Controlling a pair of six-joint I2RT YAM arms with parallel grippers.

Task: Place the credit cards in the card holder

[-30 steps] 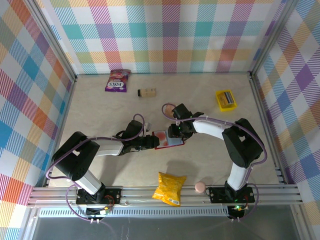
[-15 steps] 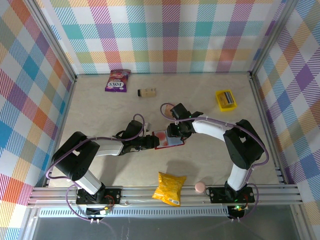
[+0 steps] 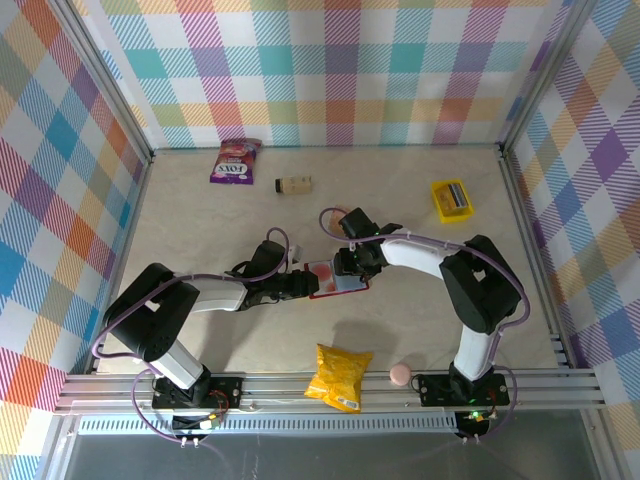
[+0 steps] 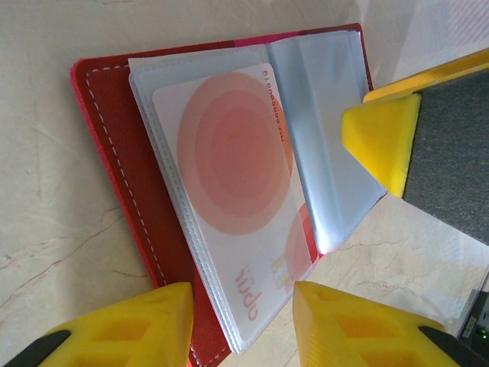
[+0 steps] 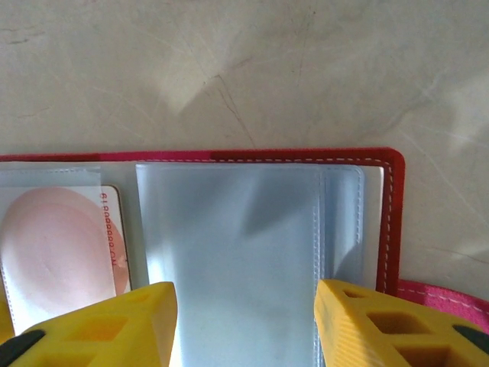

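The red card holder (image 3: 336, 279) lies open on the table between the two arms. A red-pink credit card (image 4: 229, 153) sits inside one of its clear sleeves, also at the left in the right wrist view (image 5: 57, 245). The neighbouring sleeve (image 5: 237, 252) looks pale blue; I cannot tell whether a card is in it. My left gripper (image 4: 243, 321) is open, its fingertips astride the holder's near corner (image 4: 179, 306). My right gripper (image 5: 243, 329) is open over the blue sleeve, one fingertip (image 4: 382, 138) just above it. The holder's snap tab (image 5: 451, 294) pokes out at the right.
A small yellow tray (image 3: 451, 199) stands at the back right. A purple snack bag (image 3: 234, 160) and a small tan box (image 3: 294, 184) lie at the back. A yellow chip bag (image 3: 340, 377) and a pink round thing (image 3: 400, 374) sit by the front rail.
My right gripper has stayed in place over the holder and its jaws have widened a little. The left arm and the holder have stayed put.
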